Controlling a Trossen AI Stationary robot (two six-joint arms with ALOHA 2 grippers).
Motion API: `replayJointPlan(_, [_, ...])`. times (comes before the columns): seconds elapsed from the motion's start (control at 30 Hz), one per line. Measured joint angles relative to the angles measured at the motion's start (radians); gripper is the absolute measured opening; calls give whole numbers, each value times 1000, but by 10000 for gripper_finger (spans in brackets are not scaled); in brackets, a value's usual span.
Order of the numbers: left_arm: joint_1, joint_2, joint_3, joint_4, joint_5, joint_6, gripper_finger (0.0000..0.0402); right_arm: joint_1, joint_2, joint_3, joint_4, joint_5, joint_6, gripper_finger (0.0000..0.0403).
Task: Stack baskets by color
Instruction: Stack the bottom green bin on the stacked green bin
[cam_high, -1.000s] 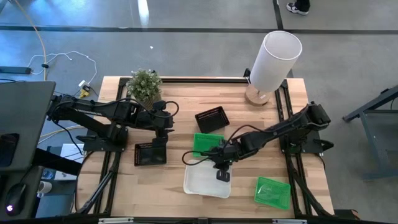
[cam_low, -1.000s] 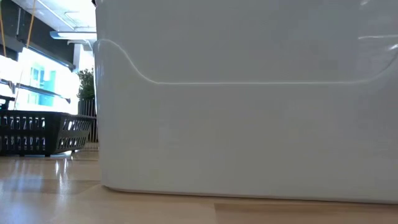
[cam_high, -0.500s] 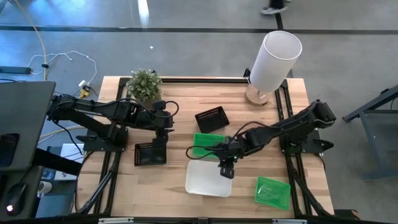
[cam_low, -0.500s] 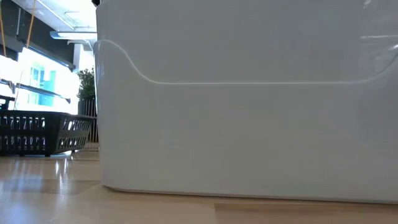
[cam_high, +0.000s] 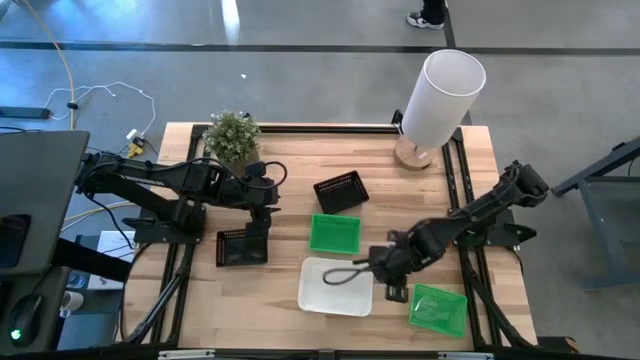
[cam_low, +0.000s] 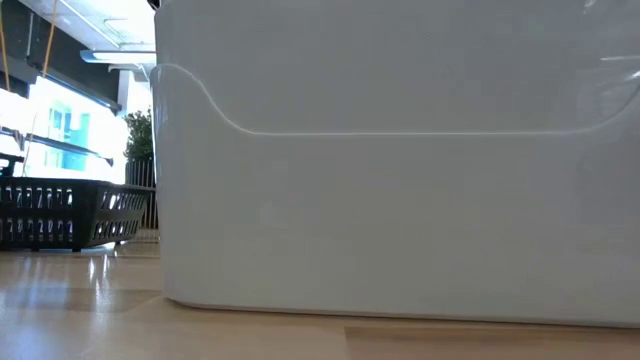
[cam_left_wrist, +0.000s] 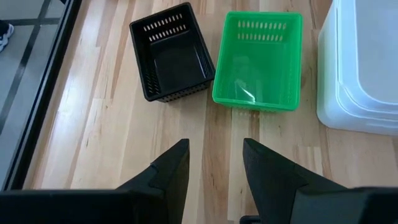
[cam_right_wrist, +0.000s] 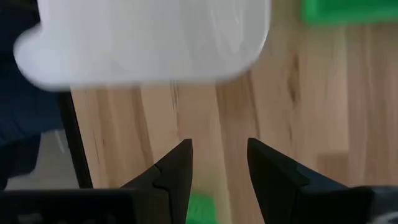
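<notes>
Stacking baskets by colour. The right gripper (cam_high: 392, 283), jaws apart and holding nothing, hangs between the white basket stack (cam_high: 336, 286) and a green basket (cam_high: 438, 309) at the table's front right corner. That green basket lies just beside the claw, toward the corner, long axis roughly along the front edge; the right arm is nearer. The left gripper (cam_high: 252, 225), likewise released, hovers over bare table.

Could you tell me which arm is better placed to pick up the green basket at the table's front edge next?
Probably the right: its open gripper hangs beside that green basket, while the left gripper waits across the table.
</notes>
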Motion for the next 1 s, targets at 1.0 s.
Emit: replayJointPlan(1.0, [0, 0, 0, 28, 0, -52, 138, 378, 18, 0, -262, 130, 537, 139])
